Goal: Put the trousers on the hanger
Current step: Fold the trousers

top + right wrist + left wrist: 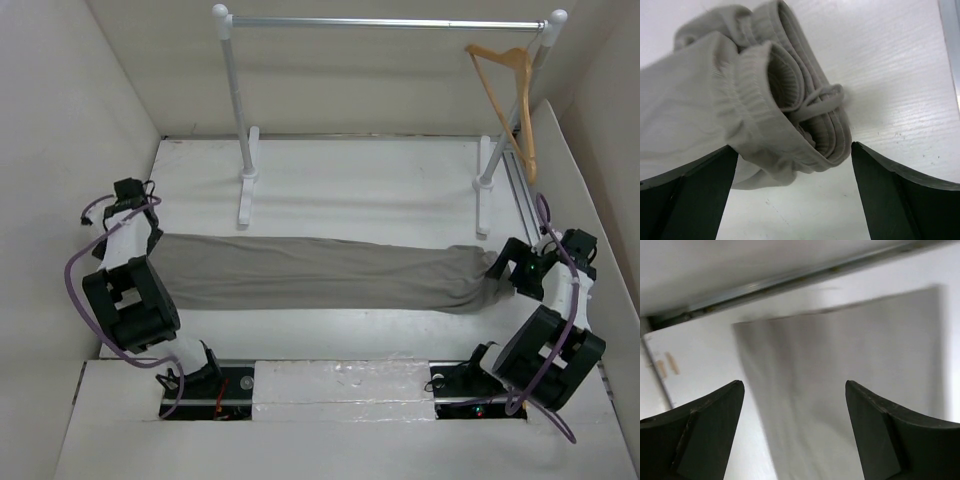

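Observation:
The taupe trousers [320, 272] lie flat and stretched across the white table [360, 180], leg ends at the left and waistband at the right. My left gripper [152, 232] hangs open just above the leg ends; in the left wrist view the blurred trouser cloth [840, 370] lies below the open left gripper [793, 386], untouched. My right gripper [505, 262] stands open at the waistband. The bunched waistband and drawstring [790, 100] lie loose on the table before the open right gripper [795, 148]. The wooden hanger [510, 90] hangs from the rail's right end.
A silver rail [380, 22] on white posts [240, 110] with flat feet stands at the back of the table. White walls close in on the left, back and right. A metal strip [520, 190] runs along the right wall.

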`<move>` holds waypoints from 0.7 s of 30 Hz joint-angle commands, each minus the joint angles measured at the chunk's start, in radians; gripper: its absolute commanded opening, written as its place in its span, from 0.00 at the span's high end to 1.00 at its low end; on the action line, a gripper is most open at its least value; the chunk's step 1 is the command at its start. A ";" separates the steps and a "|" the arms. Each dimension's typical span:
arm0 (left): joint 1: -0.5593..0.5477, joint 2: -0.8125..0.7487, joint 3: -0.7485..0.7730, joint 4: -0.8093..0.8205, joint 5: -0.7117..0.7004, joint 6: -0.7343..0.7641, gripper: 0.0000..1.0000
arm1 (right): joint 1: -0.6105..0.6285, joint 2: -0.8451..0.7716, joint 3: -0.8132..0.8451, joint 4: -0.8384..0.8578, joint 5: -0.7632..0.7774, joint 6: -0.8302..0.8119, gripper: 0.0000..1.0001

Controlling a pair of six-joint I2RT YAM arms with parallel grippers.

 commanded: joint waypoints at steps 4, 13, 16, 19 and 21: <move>-0.347 -0.077 0.127 0.015 0.039 0.011 0.25 | 0.040 -0.066 0.076 0.008 -0.022 0.045 0.00; -0.911 -0.087 0.002 0.261 0.316 0.036 0.30 | 0.033 -0.165 -0.061 0.031 0.099 0.016 0.00; -1.002 -0.060 0.005 0.253 0.313 0.045 0.30 | 0.023 -0.103 -0.067 0.063 0.105 0.027 0.00; -1.055 -0.074 -0.021 0.274 0.331 0.045 0.30 | 0.013 -0.030 -0.099 0.145 0.033 0.050 0.00; -1.065 -0.096 -0.057 0.300 0.351 0.048 0.30 | 0.013 0.018 -0.136 0.203 0.018 0.085 0.00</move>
